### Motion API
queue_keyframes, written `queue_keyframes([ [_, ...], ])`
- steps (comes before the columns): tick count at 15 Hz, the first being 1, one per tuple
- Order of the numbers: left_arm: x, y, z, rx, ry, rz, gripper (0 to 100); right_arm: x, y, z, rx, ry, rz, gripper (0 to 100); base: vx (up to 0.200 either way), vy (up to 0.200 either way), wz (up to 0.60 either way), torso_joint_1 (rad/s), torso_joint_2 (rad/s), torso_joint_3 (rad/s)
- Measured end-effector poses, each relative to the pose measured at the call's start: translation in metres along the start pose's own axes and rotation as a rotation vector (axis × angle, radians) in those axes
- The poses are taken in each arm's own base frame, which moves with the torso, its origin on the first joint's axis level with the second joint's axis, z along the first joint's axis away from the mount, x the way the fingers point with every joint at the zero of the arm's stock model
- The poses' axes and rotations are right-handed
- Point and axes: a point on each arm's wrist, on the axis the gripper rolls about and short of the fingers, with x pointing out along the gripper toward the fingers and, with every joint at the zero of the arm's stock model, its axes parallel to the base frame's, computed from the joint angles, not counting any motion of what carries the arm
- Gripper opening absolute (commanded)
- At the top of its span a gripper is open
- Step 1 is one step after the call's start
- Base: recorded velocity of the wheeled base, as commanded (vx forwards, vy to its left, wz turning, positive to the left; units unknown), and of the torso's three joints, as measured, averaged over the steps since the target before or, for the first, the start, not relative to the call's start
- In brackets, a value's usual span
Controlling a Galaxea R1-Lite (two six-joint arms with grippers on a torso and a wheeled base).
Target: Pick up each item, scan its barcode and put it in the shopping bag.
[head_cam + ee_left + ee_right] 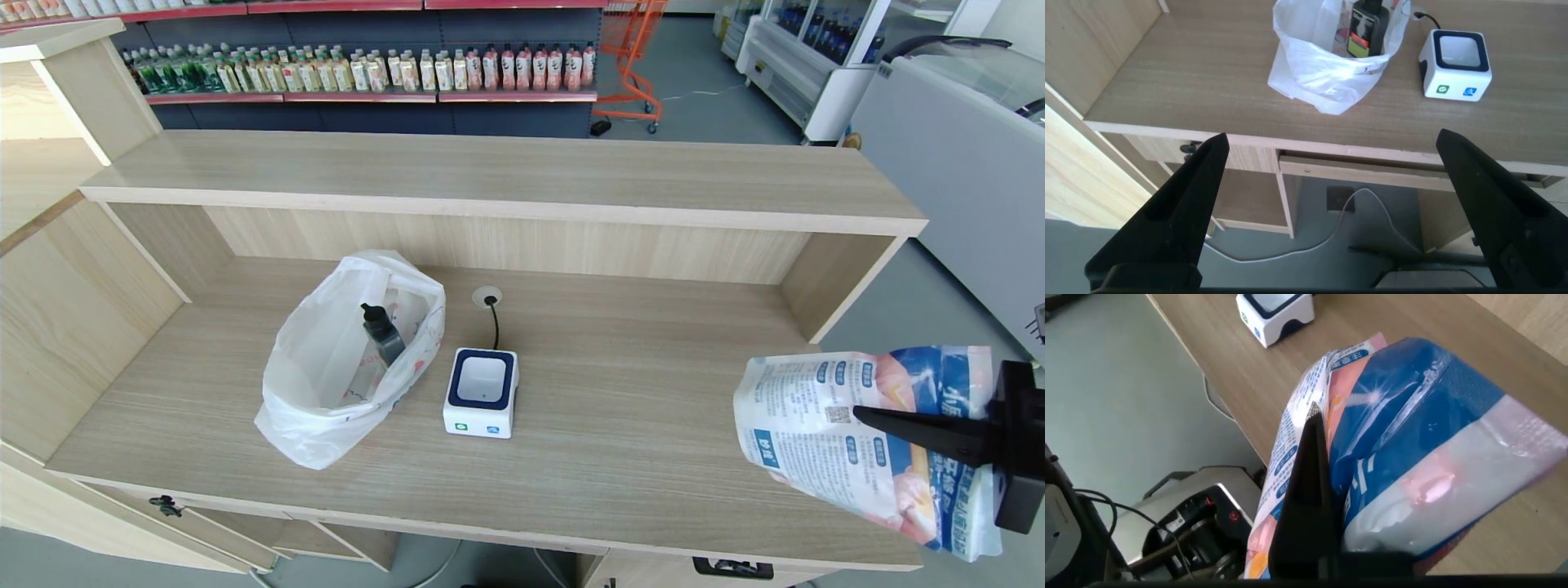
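Head view: our right end effector pinches a blue-and-white plastic pouch, printed face exposed, we judge, for scanning; our left end effector hangs spread.

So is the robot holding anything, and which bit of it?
Yes. The right pincer grips the blue and white packet, squeezing its flat sides near the middle. The left pincer is open and empty.
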Motion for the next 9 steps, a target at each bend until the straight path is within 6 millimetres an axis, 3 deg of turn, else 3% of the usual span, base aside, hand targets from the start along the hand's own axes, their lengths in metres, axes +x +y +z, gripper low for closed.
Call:
queue_keyframes([
  [9,0.0000,0.0000,0.0000,0.004,0.000,0.000,100,0.0048,-0.0051,0.0012,0.040,-0.012,0.033,0,0.000,0.200,0.00,0.002,0.00,0.005],
])
